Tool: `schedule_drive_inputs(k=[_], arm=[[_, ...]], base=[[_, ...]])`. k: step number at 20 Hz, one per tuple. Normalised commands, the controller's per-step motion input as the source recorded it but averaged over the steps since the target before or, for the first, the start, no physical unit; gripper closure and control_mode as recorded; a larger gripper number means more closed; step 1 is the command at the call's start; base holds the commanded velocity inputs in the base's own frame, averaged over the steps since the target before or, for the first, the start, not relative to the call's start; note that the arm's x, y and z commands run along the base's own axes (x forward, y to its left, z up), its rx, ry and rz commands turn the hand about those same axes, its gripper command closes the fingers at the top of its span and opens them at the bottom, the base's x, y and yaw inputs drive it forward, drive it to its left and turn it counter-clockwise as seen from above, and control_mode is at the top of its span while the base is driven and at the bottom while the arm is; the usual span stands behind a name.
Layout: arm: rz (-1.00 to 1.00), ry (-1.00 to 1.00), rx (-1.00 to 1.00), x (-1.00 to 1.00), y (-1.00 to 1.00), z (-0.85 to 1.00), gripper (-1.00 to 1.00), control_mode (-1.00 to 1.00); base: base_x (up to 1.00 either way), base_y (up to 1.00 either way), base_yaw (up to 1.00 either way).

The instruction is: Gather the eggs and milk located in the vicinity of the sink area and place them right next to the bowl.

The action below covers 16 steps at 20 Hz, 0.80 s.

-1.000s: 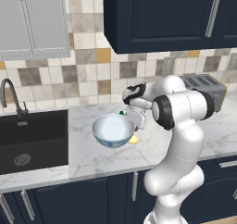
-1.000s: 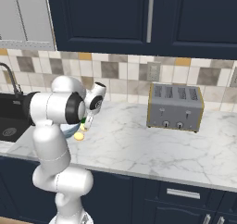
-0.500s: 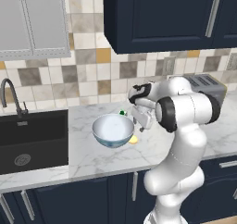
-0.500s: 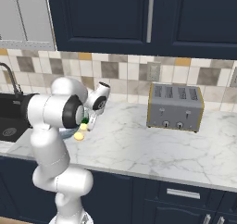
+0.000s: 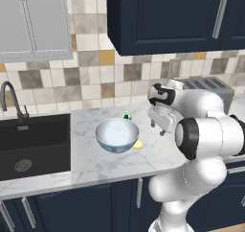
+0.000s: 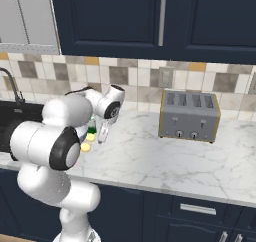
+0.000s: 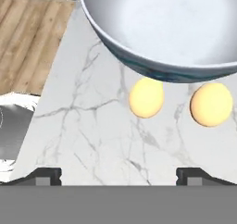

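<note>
The pale bowl (image 5: 116, 134) stands on the marble counter (image 5: 95, 164) to the right of the black sink (image 5: 33, 140). Two yellow-orange eggs (image 7: 146, 97) (image 7: 211, 103) lie on the counter right against the bowl's (image 7: 162, 28) rim; one egg (image 5: 138, 145) peeks out at the bowl's right side. Both eggs (image 6: 90, 136) (image 6: 85, 147) also appear in the right base view. The milk's green top (image 5: 127, 116) shows just behind the bowl. My gripper (image 5: 159, 128) (image 6: 102, 135) (image 7: 118, 177) hovers right of the bowl, open, nothing between its fingertips (image 7: 46, 174).
A silver toaster (image 6: 190, 116) stands on the counter to the right. The dark curved faucet (image 5: 12, 99) rises behind the sink. The counter's front edge and the wooden floor (image 7: 28, 33) show in the hand view. Dark cabinets hang overhead.
The jaws have opened wide, and the hand has drawn back to the right, away from the bowl. The eggs lie on the counter beside the bowl.
</note>
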Motion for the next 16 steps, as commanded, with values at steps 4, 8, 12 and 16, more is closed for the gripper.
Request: schedule_drive_inputs(k=[4,8,12,16], arm=[[0.07,-0.24,-0.20,-1.00,0.31,0.59,-1.00,-1.00],[0.09,-0.24,-0.26,-1.00,0.11,0.34,-1.00,-1.00],[0.06,-0.15,-0.32,-0.81,0.00,0.12,-1.00,-1.00],[0.01,-0.01,-0.19,-0.10,-0.12,0.01,-1.00,-1.00]], base=[[0.00,0.00,0.00],[0.00,0.00,0.00],[0.00,0.00,0.00],[0.00,0.00,0.00]])
